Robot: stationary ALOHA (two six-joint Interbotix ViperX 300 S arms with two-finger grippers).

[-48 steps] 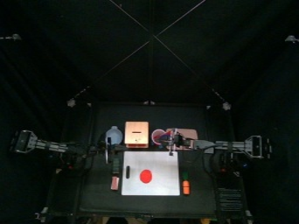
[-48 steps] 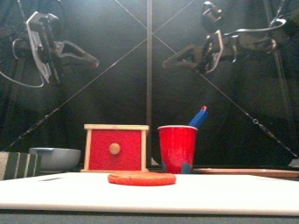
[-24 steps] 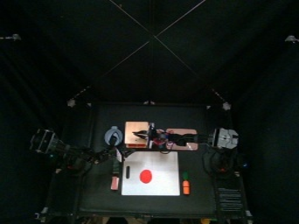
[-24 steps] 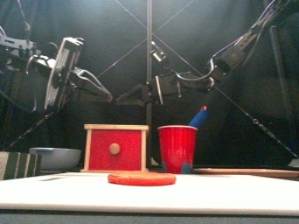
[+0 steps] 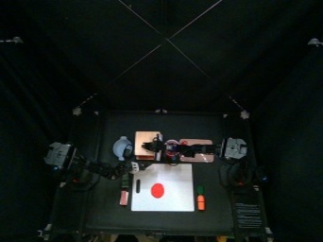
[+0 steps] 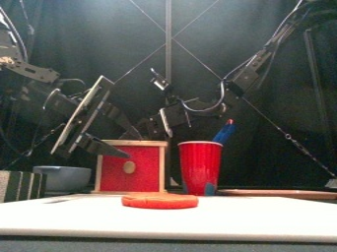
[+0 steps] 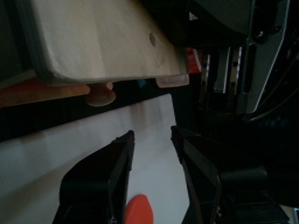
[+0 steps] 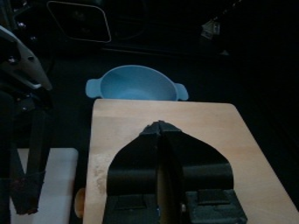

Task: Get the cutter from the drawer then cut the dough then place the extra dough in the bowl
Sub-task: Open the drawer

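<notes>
R claw [image 8: 160, 129] pinched closed over wooden box [image 8: 117, 140] top; blue bowl [image 8: 136, 85] just beyond.

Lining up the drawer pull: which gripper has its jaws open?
The left gripper, jaws apart facing the drawer knob; the right gripper is shut over the wooden box.

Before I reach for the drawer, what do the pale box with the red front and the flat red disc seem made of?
Pale box: likely unvarnished wood, matte tan top; its red drawer front looks like felt or foam. Flat red disc: probably soft dough, dull surface, rounded uneven rim.
</notes>
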